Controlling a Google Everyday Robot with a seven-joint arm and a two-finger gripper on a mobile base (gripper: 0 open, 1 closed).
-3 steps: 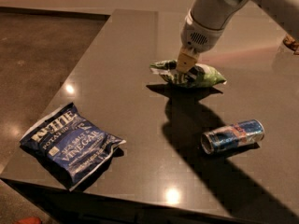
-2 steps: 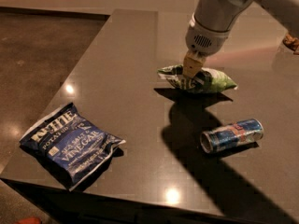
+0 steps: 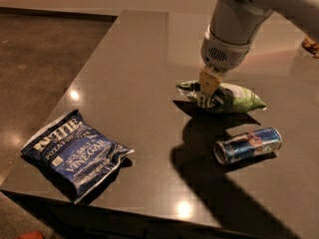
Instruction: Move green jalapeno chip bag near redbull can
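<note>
The green jalapeno chip bag (image 3: 234,97) is a crinkled light-green and white bag held just above the dark table, right of centre. My gripper (image 3: 208,89) comes down from the upper right and is shut on the bag's left part, its tan fingers (image 3: 209,81) pressed into the foil. The redbull can (image 3: 248,145) lies on its side a short way in front of the bag, silver top toward the left, apart from the bag.
A larger dark blue salt-and-vinegar chip bag (image 3: 74,153) lies at the table's front left corner. The table's left edge (image 3: 84,68) drops to a brown floor. The arm's shadow falls across the table between bag and can. A small object (image 3: 312,46) sits at the far right edge.
My gripper has carried the green bag to the right and toward the front, closer to the can. The can and the blue bag have not moved.
</note>
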